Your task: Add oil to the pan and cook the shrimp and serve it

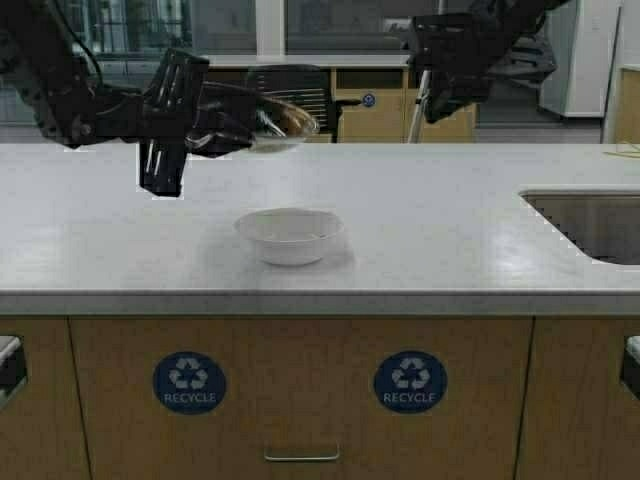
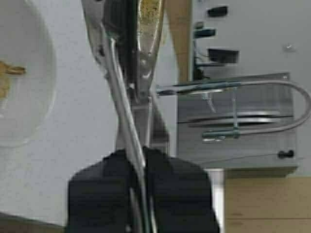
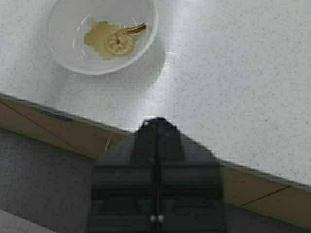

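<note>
**White bowl, counter and sink around the two claws**

A small white bowl (image 1: 290, 235) sits on the pale speckled counter (image 1: 450, 240), below the left claw (image 1: 235, 125) and a little to its right. A steel sink (image 1: 590, 222) is set into the counter well to the right of the right claw (image 1: 445, 100) and lower. A curved faucet (image 2: 272, 85) arches over the sink. Under the counter edge, farther away than the right claw, the wooden cabinet front carries two blue recycle labels (image 1: 189, 383), with a drawer pull (image 1: 301, 456) between them.
</note>
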Available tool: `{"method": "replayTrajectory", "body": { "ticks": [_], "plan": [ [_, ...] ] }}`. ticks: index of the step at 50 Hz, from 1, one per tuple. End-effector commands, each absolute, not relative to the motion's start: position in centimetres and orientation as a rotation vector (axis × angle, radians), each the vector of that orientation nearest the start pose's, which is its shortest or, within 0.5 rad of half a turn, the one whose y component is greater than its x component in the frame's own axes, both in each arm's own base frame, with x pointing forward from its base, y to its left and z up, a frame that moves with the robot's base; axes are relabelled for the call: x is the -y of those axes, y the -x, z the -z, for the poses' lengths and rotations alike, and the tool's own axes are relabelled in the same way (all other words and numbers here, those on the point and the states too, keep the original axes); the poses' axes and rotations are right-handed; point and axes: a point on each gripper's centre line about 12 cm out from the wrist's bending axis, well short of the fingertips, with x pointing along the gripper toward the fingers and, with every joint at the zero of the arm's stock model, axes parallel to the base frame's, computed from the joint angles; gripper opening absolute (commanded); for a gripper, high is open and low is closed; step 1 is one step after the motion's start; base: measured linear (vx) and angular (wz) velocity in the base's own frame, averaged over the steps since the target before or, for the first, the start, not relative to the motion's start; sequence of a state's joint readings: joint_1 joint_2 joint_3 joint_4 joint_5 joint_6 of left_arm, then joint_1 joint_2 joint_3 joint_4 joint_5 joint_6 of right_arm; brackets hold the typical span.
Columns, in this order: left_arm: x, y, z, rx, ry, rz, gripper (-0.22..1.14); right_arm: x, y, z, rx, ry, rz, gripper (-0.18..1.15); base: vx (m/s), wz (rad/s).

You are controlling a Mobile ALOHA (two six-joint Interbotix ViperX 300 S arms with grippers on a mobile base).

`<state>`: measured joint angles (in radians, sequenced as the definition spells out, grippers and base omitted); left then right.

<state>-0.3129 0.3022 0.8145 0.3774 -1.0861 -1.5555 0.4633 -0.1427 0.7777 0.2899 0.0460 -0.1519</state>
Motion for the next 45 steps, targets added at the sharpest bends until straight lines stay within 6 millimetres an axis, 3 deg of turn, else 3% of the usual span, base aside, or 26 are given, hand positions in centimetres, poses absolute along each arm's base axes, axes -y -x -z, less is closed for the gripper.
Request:
{"method": "replayTrajectory", "body": {
  "ticks": [1, 19, 26, 45],
  "plan": [
    [14.8, -36.4, -14.0, -0.376, 1.393, 0.585, 0.04, -16.0, -31.6, -19.1, -0.659, 0.012, -0.413, 0.05, 0.0, 0.0],
    [9.0, -35.5, -12.3, -0.316, 1.452, 0.465, 0.04, -16.0, -31.6, -19.1, -0.659, 0.012, -0.413, 0.05, 0.0, 0.0],
    [8.5, -34.8, -11.3, -0.328, 1.472, 0.453, 0.04, -16.0, -31.6, -19.0, -0.662, 0.011, -0.412, 0.05, 0.0, 0.0],
    [8.1, -32.7, -5.9, -0.357, 1.561, 0.406, 0.04, -16.0, -31.6, -18.9, -0.668, 0.014, -0.412, 0.05, 0.0, 0.0]
  ]
}}
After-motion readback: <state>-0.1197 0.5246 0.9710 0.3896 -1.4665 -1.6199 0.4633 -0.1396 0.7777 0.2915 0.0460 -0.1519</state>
